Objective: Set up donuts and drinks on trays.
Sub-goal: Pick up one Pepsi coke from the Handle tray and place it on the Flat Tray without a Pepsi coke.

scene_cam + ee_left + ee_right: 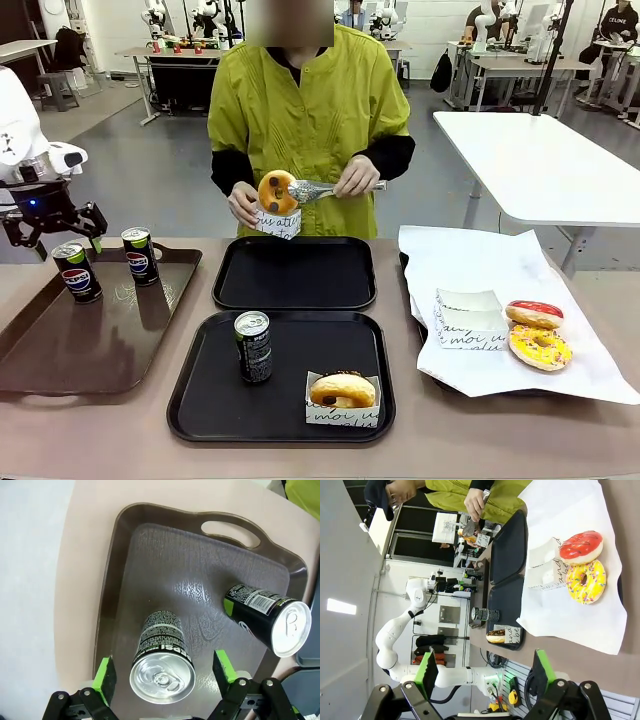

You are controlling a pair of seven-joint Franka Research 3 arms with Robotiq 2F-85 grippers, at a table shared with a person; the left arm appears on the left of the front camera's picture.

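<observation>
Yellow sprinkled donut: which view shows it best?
Right wrist view: the yellow sprinkled donut is large, nearly top-down, ring and sprinkles clear. Front view shows it smaller, at a low angle, on white paper.

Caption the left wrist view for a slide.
Open left claw poised above a Pepsi can on the brown tray, a second can standing nearby.

Can (pixel 253 346) left of boxed donut (pixel 342 391) on near tray (pixel 320 345).

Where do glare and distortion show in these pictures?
Left wrist view: white glare patch on the brown tray; both cans splay outward, a wide-angle effect. Right wrist view: scene rolled sideways, white paper very bright. Front view: even light, sharp.
</observation>
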